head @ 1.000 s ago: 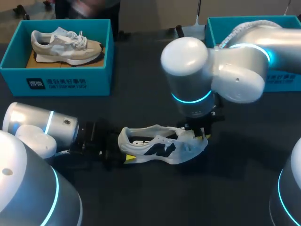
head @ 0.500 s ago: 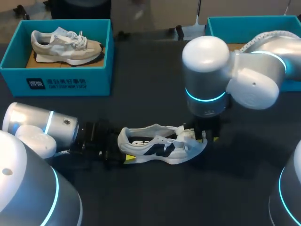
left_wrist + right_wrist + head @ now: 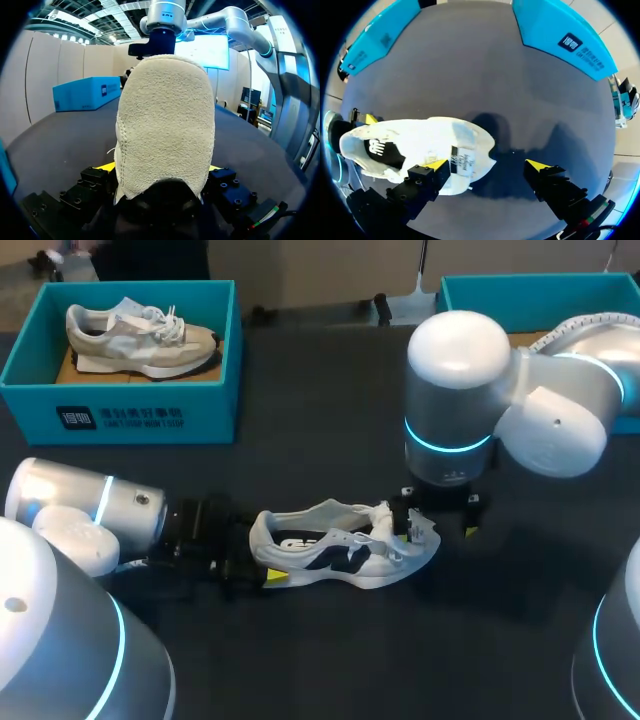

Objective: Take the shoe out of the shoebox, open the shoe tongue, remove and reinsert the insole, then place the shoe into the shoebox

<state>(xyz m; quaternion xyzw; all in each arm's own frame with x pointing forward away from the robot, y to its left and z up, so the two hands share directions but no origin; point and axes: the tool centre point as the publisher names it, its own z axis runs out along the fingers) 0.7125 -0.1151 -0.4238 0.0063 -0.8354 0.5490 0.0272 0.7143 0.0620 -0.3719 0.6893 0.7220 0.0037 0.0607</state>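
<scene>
The shoe (image 3: 340, 545) is out of its box (image 3: 520, 288) and sits near the tabletop's middle. My left gripper (image 3: 160, 172) is clamped on its fuzzy, round, cream heel. My right gripper (image 3: 487, 165) hangs over the toe end, fingers wide apart, holding nothing. The tongue looks pulled up. I think the insole work and boxing are left. The box, at the far right corner, is stiff blue card.

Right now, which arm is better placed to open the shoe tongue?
Probably right. The right gripper is open above the front of the white shoe, while the left gripper is shut on its heel, steadying it.
</scene>
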